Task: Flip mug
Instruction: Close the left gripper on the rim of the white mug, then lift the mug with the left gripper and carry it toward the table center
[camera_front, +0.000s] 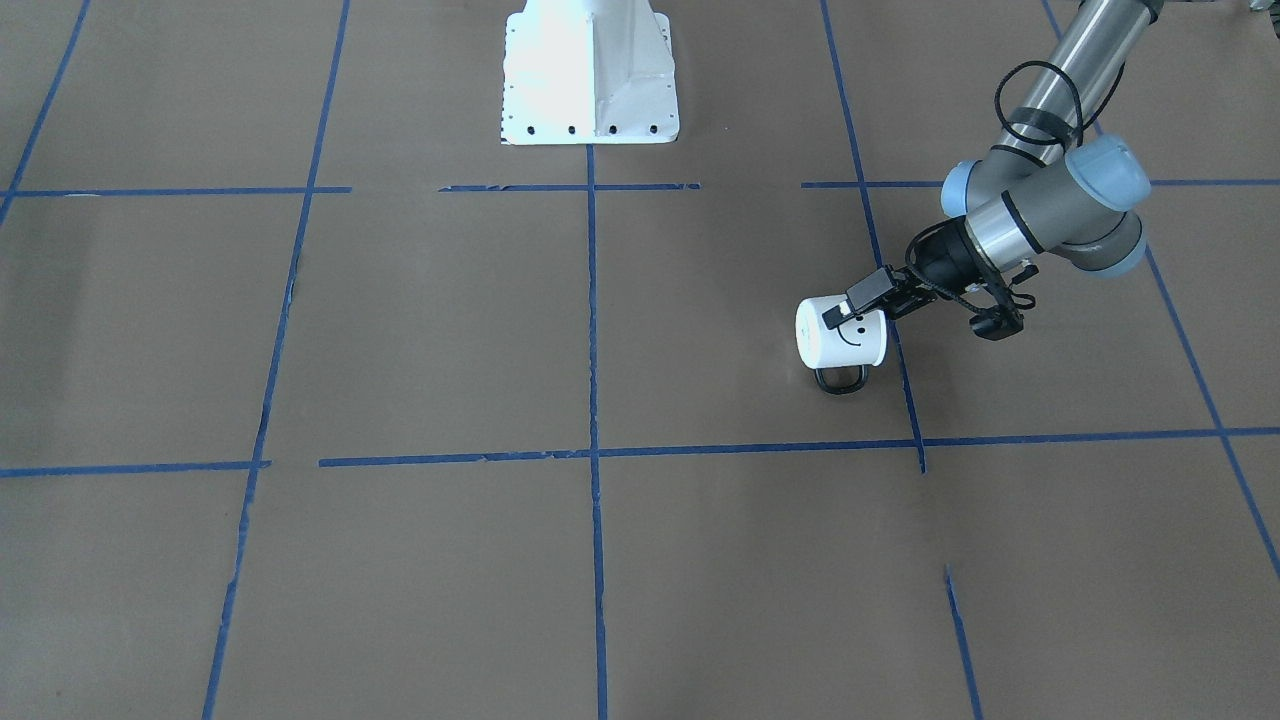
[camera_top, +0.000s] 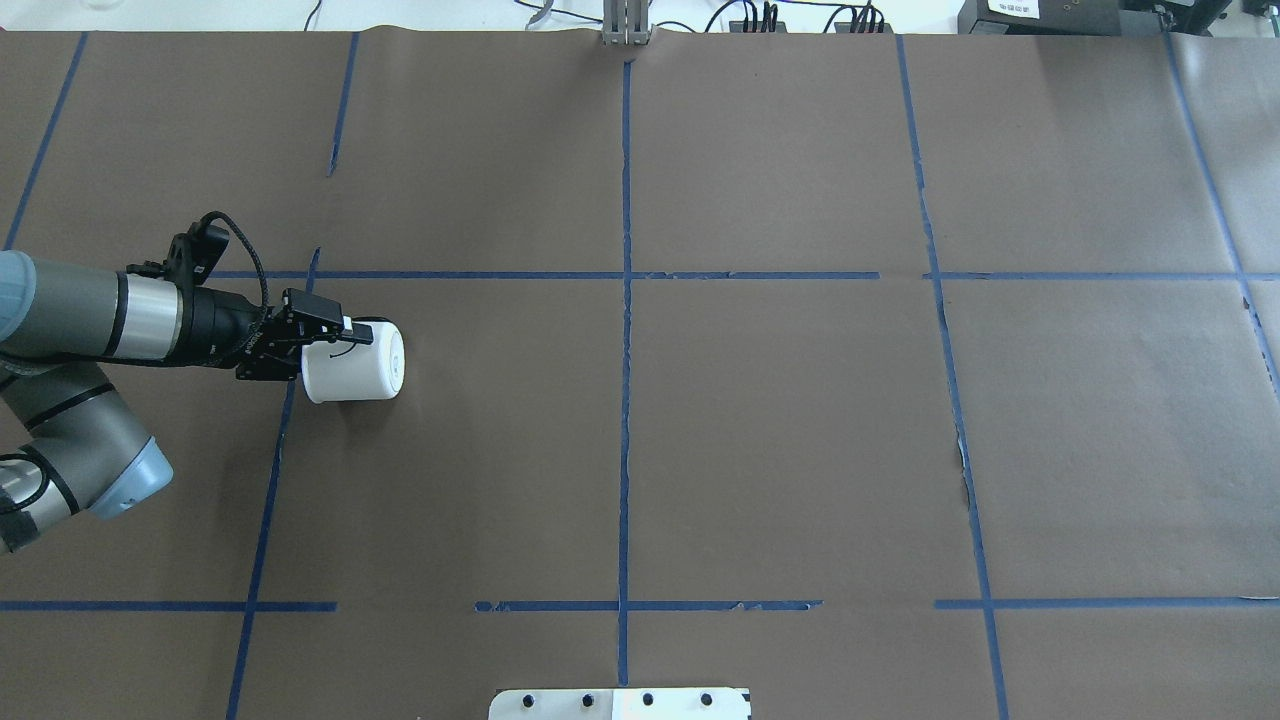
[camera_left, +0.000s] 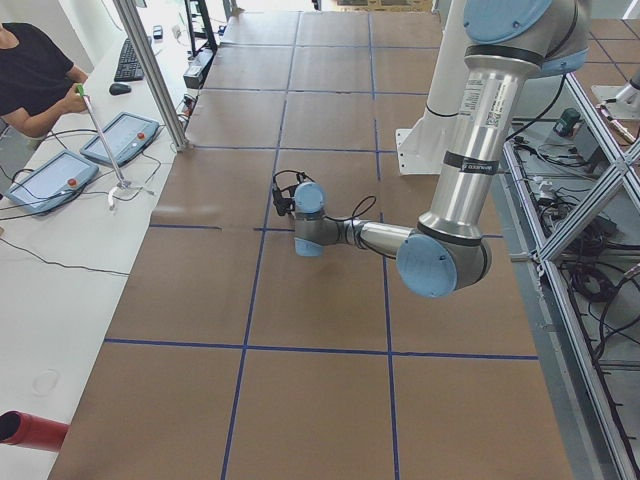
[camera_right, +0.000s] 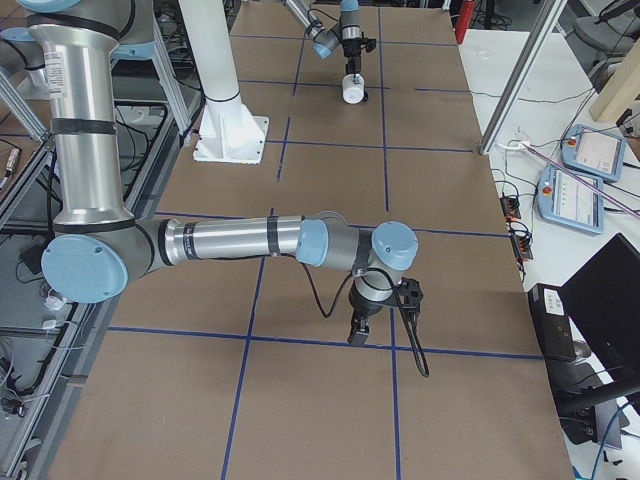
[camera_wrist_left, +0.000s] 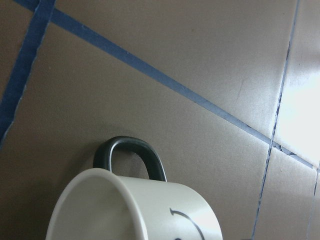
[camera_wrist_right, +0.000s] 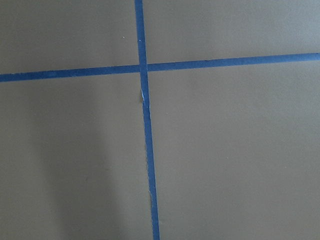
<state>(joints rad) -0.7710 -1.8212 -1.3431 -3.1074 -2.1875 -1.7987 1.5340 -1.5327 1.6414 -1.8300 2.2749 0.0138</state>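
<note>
The white mug (camera_front: 842, 338) with the black smiley face lies on its side, its black loop handle (camera_front: 840, 380) low by the brown paper. My left gripper (camera_front: 850, 308) is closing on the mug's wall at the end nearest the wrist, with one finger (camera_top: 345, 334) along the outside. The mug also shows in the overhead view (camera_top: 355, 366), in the left wrist view (camera_wrist_left: 135, 210) and far off in the exterior right view (camera_right: 352, 91). I cannot tell if it rests on the table. My right gripper (camera_right: 360, 330) points down at the table far from the mug; it is open.
The table is covered in brown paper (camera_top: 780, 430) with a grid of blue tape lines (camera_top: 625, 300). The robot's white base (camera_front: 590, 75) stands at the table's edge. An operator (camera_left: 30, 75) and control pads (camera_left: 55, 180) are on a side bench.
</note>
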